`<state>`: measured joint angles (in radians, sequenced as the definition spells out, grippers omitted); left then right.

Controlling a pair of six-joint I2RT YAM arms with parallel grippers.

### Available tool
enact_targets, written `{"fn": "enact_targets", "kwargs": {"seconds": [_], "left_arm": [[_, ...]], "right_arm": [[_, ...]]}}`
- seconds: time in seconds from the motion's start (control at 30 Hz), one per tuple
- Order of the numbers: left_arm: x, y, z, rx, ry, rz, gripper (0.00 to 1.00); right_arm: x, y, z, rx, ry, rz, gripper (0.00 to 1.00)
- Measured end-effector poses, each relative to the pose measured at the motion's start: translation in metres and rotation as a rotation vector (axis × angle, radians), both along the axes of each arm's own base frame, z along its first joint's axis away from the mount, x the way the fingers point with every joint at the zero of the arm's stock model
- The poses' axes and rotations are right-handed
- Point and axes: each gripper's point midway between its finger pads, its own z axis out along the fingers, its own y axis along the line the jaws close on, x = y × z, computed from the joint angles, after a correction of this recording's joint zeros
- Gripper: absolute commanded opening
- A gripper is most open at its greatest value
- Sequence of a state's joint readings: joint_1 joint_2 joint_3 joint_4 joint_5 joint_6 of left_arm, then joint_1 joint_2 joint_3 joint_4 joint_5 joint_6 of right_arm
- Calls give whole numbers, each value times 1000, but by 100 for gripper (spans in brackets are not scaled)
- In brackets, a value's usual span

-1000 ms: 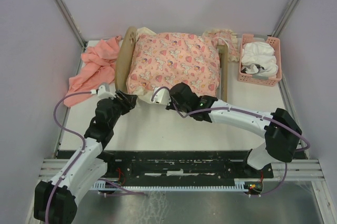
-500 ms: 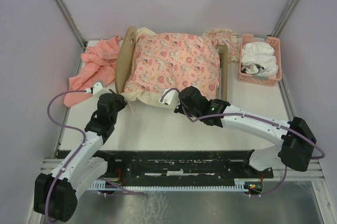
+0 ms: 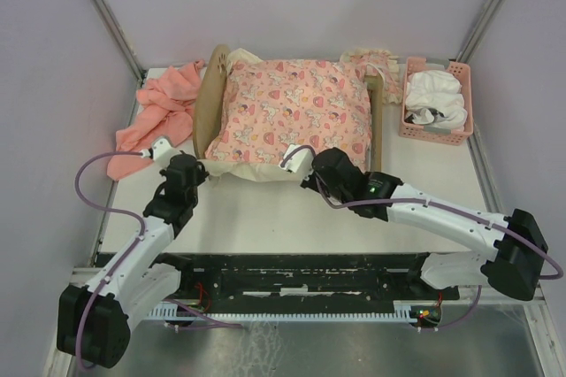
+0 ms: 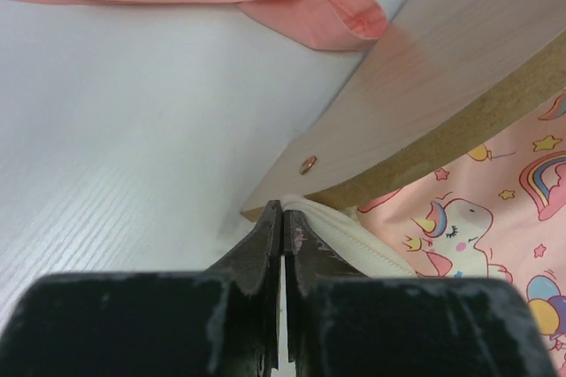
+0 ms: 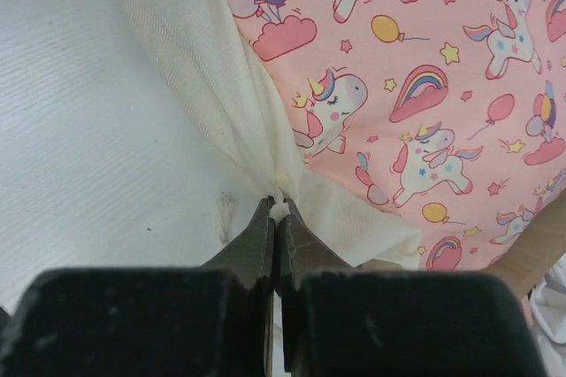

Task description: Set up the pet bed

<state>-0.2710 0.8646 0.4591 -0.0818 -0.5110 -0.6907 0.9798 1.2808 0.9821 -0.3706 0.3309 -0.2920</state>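
the cream hem (image 5: 232, 103) of the unicorn cushion (image 5: 424, 67) is pinched by the closed left gripper (image 4: 281, 213) and right gripper (image 5: 275, 206), likely to square it on the pet bed (image 4: 424, 76) just beyond the fingertips.

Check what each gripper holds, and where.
Both pinch the unicorn cushion by its cream edge: left gripper at the corner beside the headboard, right gripper on the near edge.

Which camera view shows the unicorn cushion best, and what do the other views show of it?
Top external: the whole cushion is visible, lying on the bed. The left wrist view shows only a corner beside the bed's wooden board. The right wrist view shows part of the print and the cream edge pinched in the right gripper.
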Motion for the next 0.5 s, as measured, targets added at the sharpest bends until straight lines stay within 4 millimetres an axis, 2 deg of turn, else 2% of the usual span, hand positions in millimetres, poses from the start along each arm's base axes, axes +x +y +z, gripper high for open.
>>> {"fn": "enact_targets", "kwargs": {"seconds": [0.07,0.1,0.17,0.23,0.3,0.37,0.5], "left_arm": [[1,2,1,9,5,14,12],[0,4,1,14,9,22,21],[0,6,3,18,14,36,39],[-1,9,6,24,15,54,47],[-1,11,10,27,11,61,51],[-3,11,14,27,4,57,53],[-7,5,29,8,-43,11,54]], "right_arm": [[-2,1,-4,13,4,14,2],[-3,1,-9,6,11,16,2],[-4,-1,-18,-10,23,13,18],[-5,-3,-22,-17,36,0,35],[-7,-5,-23,-13,59,-20,46],[-10,-8,-18,-1,82,-45,48],[-14,-17,8,84,91,-130,50]]}}
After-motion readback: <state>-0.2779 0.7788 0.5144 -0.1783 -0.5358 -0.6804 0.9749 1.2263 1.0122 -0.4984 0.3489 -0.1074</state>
